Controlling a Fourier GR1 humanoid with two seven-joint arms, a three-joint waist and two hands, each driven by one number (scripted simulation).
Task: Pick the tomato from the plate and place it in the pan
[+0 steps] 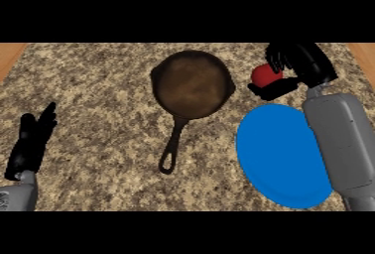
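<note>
Right robot hand [293,64] curled around the tomato [264,75], beside the pan [192,84].

Right robot hand [289,67] grips tomato [265,75] between pan [193,83] and plate [282,156].

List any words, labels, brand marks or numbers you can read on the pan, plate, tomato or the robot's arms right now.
None: no readable text shows anywhere in the head view.
Pan: plain dark surface, no marking.
Blue plate: plain, no marking.
Tomato, held in the right hand: no label.
Left hand and both forearms: no lettering visible.
</note>
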